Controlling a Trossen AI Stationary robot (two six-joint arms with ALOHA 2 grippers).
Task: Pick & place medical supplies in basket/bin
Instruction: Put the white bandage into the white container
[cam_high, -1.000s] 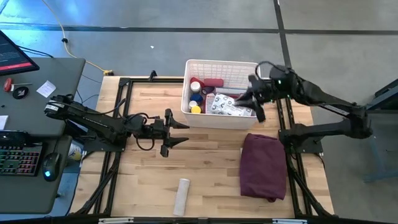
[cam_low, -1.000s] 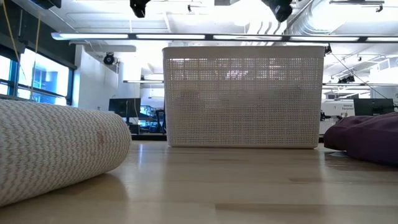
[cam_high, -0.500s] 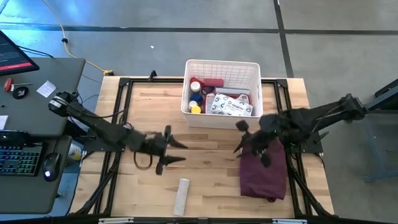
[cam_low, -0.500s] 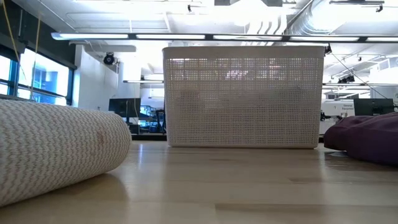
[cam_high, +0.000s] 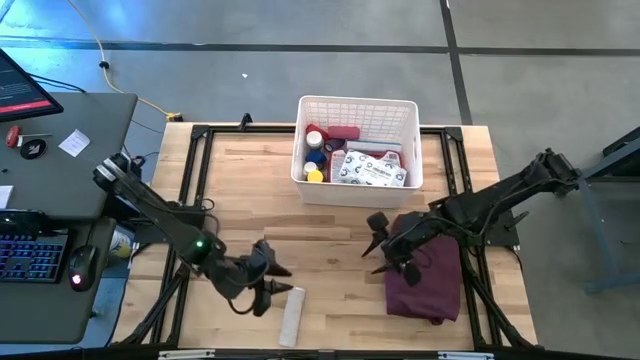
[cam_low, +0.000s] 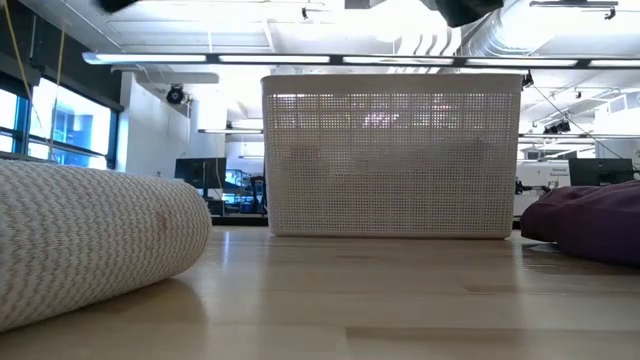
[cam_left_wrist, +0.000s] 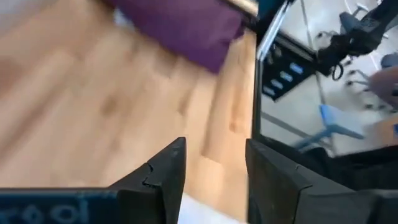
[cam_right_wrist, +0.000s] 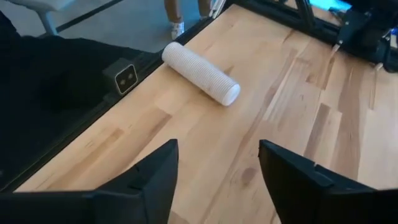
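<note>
The white lattice basket (cam_high: 357, 108) stands at the table's far middle and holds small bottles, a red item and a grey-white packet (cam_high: 368, 171). A white roll (cam_high: 292, 315) lies on its side near the table's near edge, and also shows in the right wrist view (cam_right_wrist: 200, 73) and the low view (cam_low: 90, 240). My left gripper (cam_high: 283, 279) hangs open just to the far left of the roll, with nothing between its fingers. My right gripper (cam_high: 374, 246) is open above the table, at the left edge of the maroon cloth.
A bunched maroon cloth (cam_high: 425, 268) lies at the near right, under my right arm. Black frame rails (cam_high: 190, 190) run along the table's left and right sides. Bare wood lies between the basket and the roll. A desk with a keyboard stands off the left edge.
My right gripper has left the space over the basket, swung toward the near edge and come down beside the maroon cloth. My left gripper has moved toward the near edge and rolled, ending close to the white roll. The roll, basket and cloth have stayed put.
</note>
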